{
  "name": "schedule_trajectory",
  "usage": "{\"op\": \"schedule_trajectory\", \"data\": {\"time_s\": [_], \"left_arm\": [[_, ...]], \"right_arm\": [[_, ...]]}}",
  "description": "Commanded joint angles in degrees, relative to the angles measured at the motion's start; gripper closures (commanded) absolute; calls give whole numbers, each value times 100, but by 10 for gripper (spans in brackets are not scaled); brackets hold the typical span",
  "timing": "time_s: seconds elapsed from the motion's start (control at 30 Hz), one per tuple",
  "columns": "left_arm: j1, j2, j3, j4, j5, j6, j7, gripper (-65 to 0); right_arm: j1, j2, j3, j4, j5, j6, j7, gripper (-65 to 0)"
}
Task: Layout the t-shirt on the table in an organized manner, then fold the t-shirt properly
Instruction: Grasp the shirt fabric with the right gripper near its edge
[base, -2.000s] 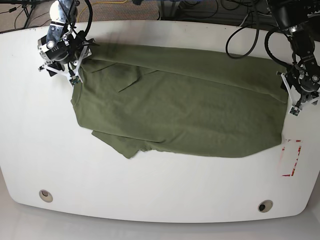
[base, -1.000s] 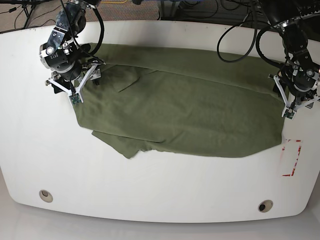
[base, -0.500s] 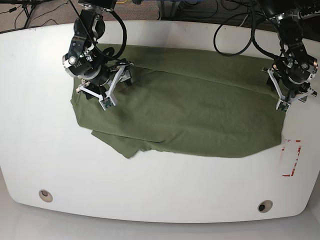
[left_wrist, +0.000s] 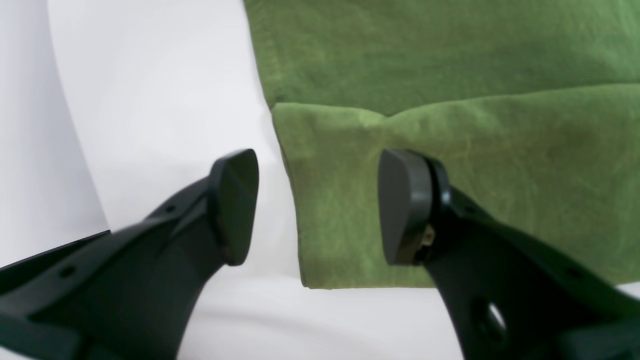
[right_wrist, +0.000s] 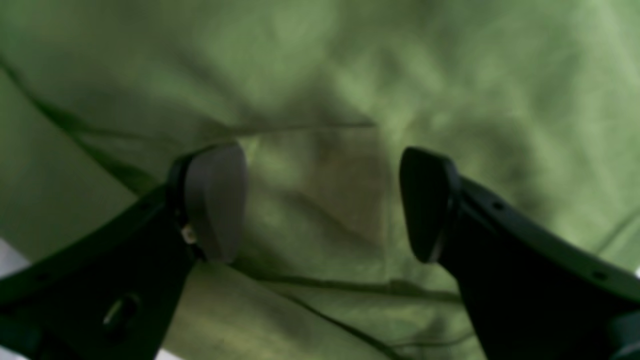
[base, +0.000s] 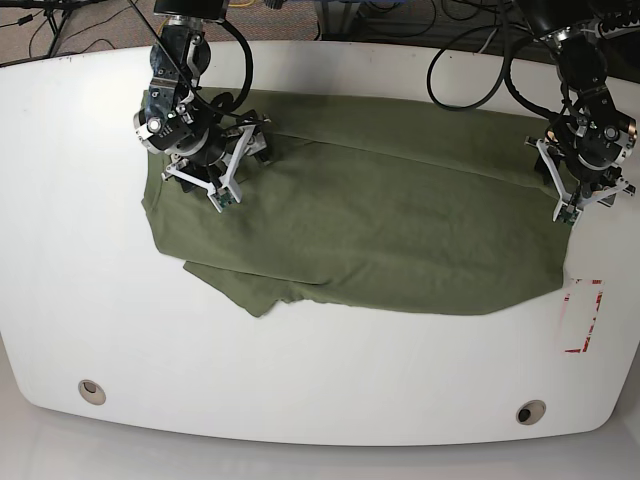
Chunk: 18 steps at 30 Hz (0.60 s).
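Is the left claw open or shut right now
Open. The left claw has a wide gap between its fingers, straddling the t-shirt edge without gripping it.

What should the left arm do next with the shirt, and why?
Probably lower the left gripper and close on the edge of the t-shirt. Its jaws are open and straddle that edge, one finger over the bare table, the other over cloth, with nothing gripped yet.
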Motion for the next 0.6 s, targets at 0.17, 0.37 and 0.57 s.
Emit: {"op": "schedule_trajectory", "data": {"time_s": [0.17,0.37,0.57], "left_arm": [[-56,-66,-23,101,3,36,-48,-358],[-56,-102,-23,101,3,36,-48,-358],[-56,-146,-14,101,3,36,-48,-358]], "right_arm": [[38,64,28,-189,66,-10,336,-320],[38,64,28,-233,66,-10,345,-138],[20,64,20,-206,66,-10,345,-17]]}}
